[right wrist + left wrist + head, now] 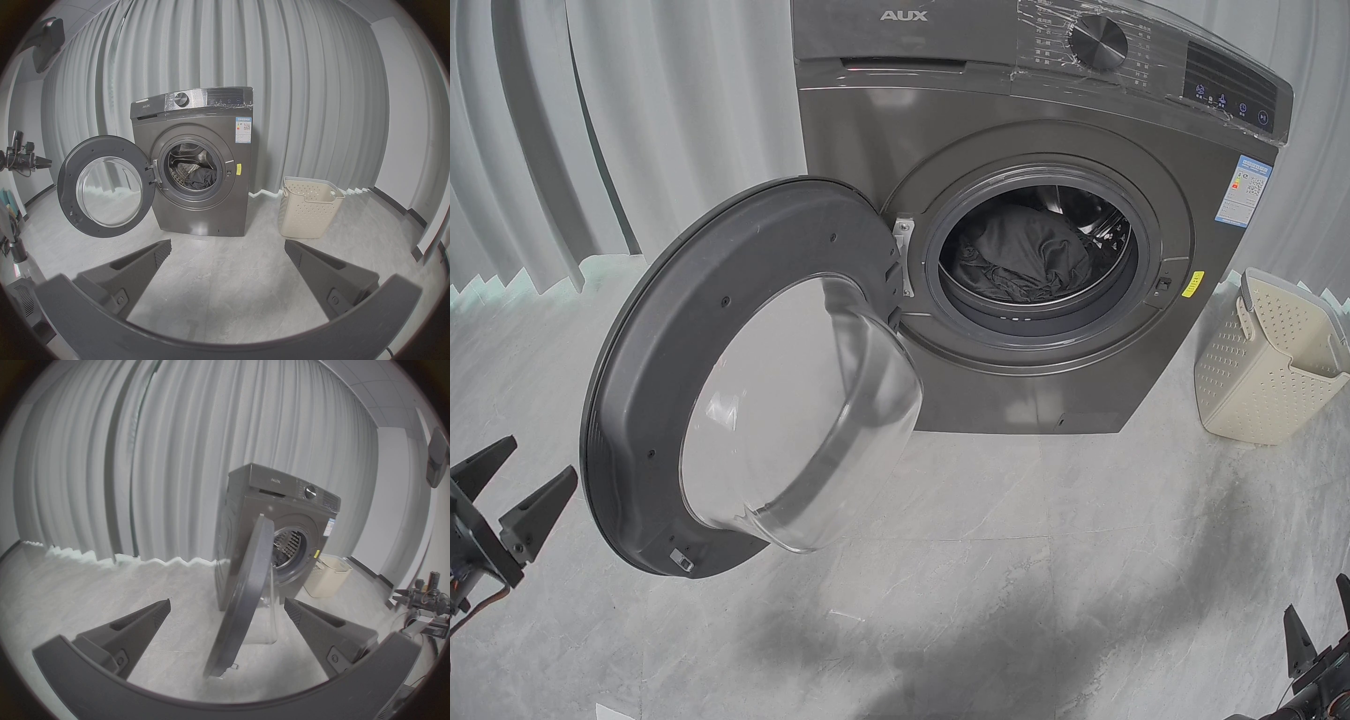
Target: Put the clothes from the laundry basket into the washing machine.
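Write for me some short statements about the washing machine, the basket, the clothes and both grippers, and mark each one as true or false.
1. The door of the washing machine stands open. True.
2. The laundry basket stands at the machine's left. False: it stands at its right.
3. The drum holds dark clothes. True.
4. The left gripper holds a garment. False: it is open and empty.
5. The right gripper is open and holds nothing. True.

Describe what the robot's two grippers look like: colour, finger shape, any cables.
Left gripper and right gripper are dark grey, each with two wedge-shaped fingers tapering to points, a screw near each base. A thin cable loops beside the left one.
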Controlling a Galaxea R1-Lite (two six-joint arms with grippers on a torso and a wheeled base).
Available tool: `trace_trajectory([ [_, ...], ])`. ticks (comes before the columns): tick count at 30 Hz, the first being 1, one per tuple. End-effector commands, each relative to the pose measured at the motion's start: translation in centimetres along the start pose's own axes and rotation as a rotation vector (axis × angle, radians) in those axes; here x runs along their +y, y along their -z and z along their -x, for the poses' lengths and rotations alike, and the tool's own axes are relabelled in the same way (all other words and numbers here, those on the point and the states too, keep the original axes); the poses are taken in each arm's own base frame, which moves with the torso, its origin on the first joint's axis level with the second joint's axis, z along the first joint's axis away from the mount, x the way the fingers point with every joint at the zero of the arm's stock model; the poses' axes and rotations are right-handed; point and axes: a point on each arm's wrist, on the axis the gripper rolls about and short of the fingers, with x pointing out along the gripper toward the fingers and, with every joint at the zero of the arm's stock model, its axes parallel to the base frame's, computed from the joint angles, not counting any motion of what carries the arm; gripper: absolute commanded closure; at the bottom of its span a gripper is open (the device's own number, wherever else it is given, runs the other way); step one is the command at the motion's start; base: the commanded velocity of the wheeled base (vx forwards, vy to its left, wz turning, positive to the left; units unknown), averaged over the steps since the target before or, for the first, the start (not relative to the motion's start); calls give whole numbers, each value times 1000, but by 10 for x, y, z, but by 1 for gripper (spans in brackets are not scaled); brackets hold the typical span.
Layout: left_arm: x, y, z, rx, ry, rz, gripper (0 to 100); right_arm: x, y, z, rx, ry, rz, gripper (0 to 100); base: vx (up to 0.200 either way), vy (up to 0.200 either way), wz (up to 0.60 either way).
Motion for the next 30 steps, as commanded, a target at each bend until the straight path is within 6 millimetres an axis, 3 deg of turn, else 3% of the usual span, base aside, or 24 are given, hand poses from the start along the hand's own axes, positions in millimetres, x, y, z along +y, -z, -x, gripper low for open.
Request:
trace_trajectory([
  [1,8,-4,-44,124,76,32,0,0,5,0,4,-3,2,0,0,0,0],
  [5,7,-6,-55,144,127,32,0,0,5,0,4,-3,4,0,0,0,0],
  [11,-19,-4,-54,161,348,29,0,0,5,0,4,-6,4,0,0,0,0],
  [19,-43,-16,-20,89,588,130,0,0,5,0,2,-7,6,0,0,0,0],
  [24,-41,-14,-20,95,550,135,0,0,5,0,4,-9,6,0,0,0,0],
  [30,-29,-23,-27,34,339,122,0,0,5,0,2,-9,6,0,0,0,0],
])
